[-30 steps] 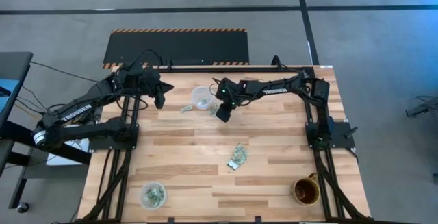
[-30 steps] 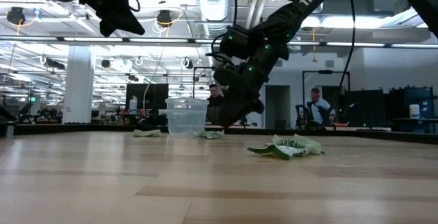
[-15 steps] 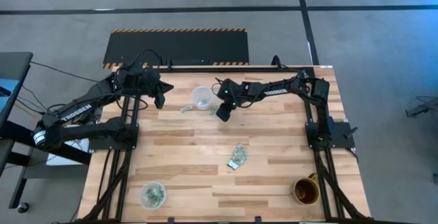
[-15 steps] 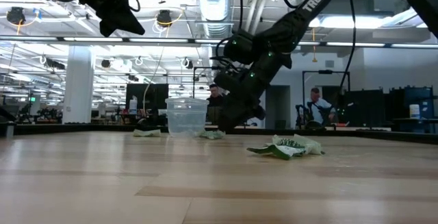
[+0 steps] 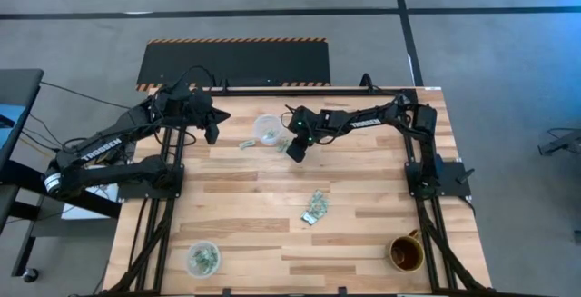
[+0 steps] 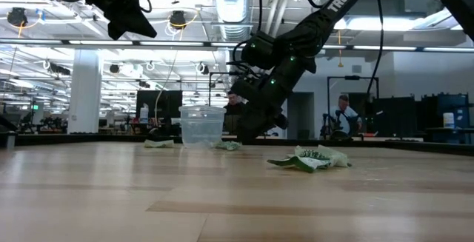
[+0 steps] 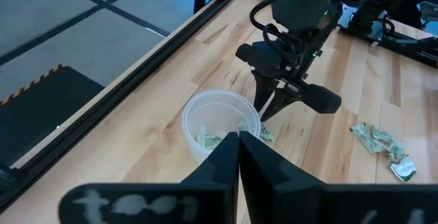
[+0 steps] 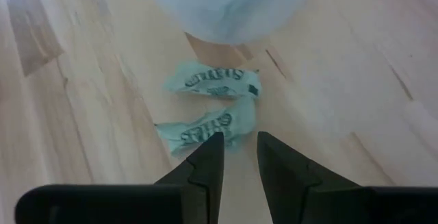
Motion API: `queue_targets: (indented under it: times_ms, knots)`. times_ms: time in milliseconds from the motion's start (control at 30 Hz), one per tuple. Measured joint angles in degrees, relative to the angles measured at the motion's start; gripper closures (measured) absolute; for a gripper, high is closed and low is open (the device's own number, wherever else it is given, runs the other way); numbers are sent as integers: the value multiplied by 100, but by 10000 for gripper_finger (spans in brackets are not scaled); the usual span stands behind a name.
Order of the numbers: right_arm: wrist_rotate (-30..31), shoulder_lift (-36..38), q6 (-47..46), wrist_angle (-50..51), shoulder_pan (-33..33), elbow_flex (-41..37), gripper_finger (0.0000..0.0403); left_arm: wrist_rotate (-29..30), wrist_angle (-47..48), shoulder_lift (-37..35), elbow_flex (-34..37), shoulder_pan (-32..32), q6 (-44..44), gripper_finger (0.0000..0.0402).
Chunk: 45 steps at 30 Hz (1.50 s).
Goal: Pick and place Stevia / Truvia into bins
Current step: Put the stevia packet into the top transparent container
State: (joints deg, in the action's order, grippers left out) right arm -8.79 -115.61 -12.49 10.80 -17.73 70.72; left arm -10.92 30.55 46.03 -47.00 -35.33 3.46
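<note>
A clear cup (image 5: 268,130) holding a few packets stands at the table's far middle. Two pale green Stevia packets (image 8: 215,81) (image 8: 205,129) lie flat on the wood just beside it. My right gripper (image 8: 239,148) slants down over them, open, its fingertips at the edge of the nearer packet. More packets lie left of the cup (image 5: 248,143) and in a small pile (image 5: 315,208) mid-table. A second cup (image 5: 203,259) with packets stands at the near left. My left gripper (image 5: 211,136) hovers shut, high above the table to the left of the far cup. My right gripper comes slanting down from the table's right side. Its fingertips (image 8: 209,148) stand at the edge of the nearer packet (image 8: 229,136), which lies flat on the table. Whether they touch it I cannot tell.
A brown mug (image 5: 406,253) stands at the near right corner. The far cup's wall (image 8: 219,5) is close in front of my right gripper. People and workbenches show in the room beyond the table's far edge.
</note>
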Motion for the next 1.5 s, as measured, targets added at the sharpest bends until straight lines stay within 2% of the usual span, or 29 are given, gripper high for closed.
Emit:
queue_targets:
  times_ms: [800,1000,1233,1500]
  knots:
    - [142,-1,-168,-346,126,-160,322,-4,0,1,0,2,0,401]
    - [140,-340,-255,-652,152,-79,323,-7,1,1,0,2,0,401]
    - [171,-490,-206,-744,208,52,361,-9,0,10,0,2,0,402]
    - [86,-196,-138,-290,246,24,387,-9,1,7,0,2,0,401]
